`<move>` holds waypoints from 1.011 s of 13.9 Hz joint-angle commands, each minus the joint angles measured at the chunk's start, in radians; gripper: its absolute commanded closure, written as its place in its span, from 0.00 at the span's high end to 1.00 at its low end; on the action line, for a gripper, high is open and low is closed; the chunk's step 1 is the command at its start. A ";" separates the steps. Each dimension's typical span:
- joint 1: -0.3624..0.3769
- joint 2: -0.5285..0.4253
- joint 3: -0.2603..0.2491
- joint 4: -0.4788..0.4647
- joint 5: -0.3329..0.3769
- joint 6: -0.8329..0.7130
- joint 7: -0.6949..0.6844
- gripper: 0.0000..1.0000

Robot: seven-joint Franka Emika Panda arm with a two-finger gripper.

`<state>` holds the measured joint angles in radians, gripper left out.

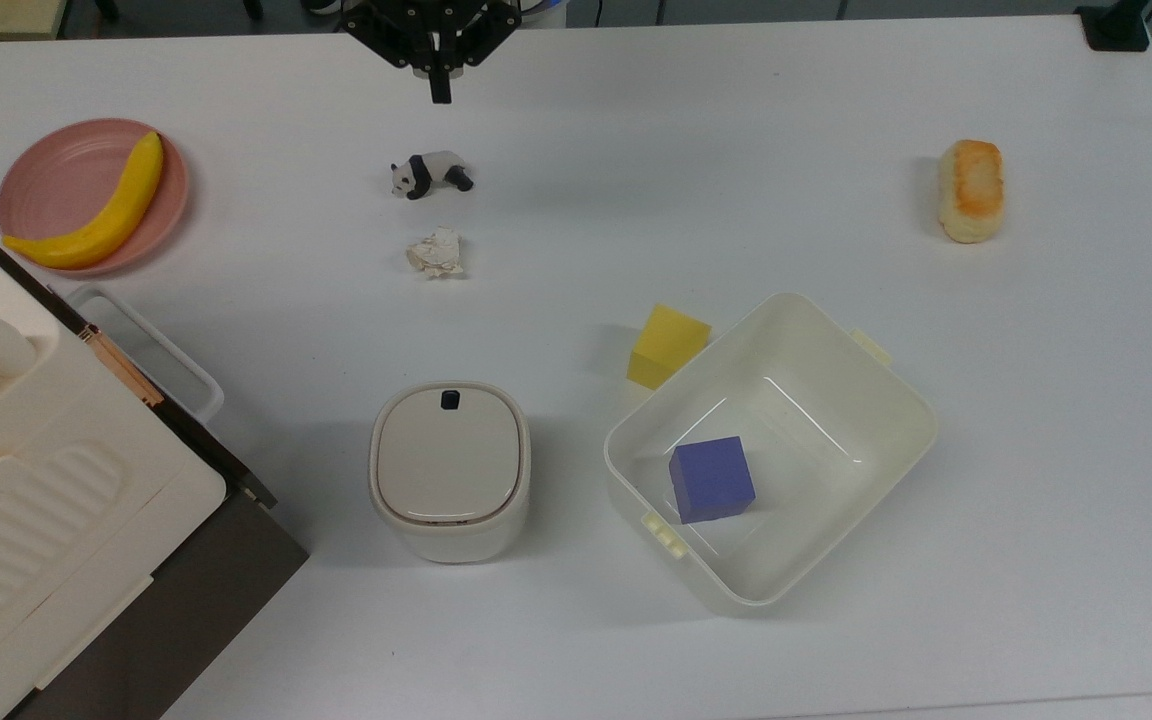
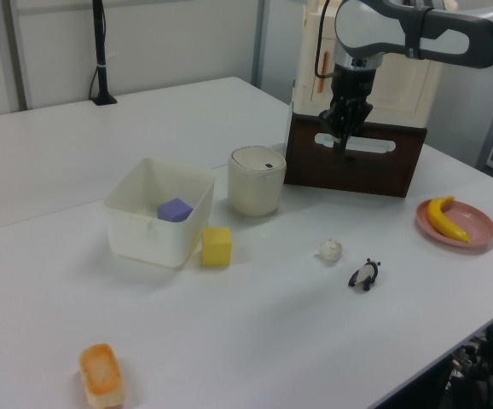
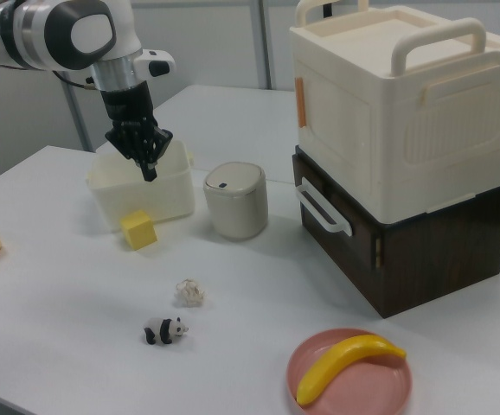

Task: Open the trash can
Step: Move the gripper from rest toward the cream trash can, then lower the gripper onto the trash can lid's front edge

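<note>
The trash can (image 1: 449,471) (image 2: 256,180) (image 3: 234,200) is a small cream-white bin with a flat beige lid lying shut and a black push button (image 1: 450,400) near the lid's far edge. My gripper (image 1: 439,95) (image 2: 345,146) (image 3: 150,173) hangs in the air at the top view's upper edge, well apart from the bin. Its two black fingers are pressed together with nothing between them.
On the white table lie a toy panda (image 1: 430,175), a crumpled paper ball (image 1: 437,252), a yellow block (image 1: 668,345), a cream tub (image 1: 896,400) holding a blue cube (image 1: 711,479), a bread roll (image 1: 972,190) and a pink plate (image 1: 46,185) with a banana (image 1: 101,213). A big cream appliance (image 1: 26,510) fills the top view's lower left.
</note>
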<state>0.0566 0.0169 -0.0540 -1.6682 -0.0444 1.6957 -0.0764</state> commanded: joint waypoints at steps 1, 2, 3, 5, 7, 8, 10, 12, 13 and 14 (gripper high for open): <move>0.005 0.000 -0.004 0.010 0.020 -0.027 -0.025 0.00; 0.005 0.005 -0.004 0.010 0.020 -0.025 -0.025 0.00; 0.005 0.012 -0.004 0.011 0.020 -0.021 -0.025 0.00; 0.002 0.055 -0.004 0.048 0.023 0.008 -0.020 0.00; 0.002 0.144 -0.004 0.117 0.032 0.068 -0.011 0.00; 0.000 0.172 -0.004 0.129 0.032 0.109 -0.010 0.00; 0.002 0.205 -0.006 0.131 0.031 0.229 -0.010 0.00; -0.001 0.248 -0.004 0.131 0.037 0.390 -0.008 0.00; -0.003 0.268 -0.006 0.131 0.041 0.445 -0.008 0.00; -0.001 0.300 -0.006 0.131 0.053 0.514 -0.008 0.00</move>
<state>0.0542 0.2566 -0.0546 -1.5658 -0.0272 2.0968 -0.0762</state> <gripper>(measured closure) 0.991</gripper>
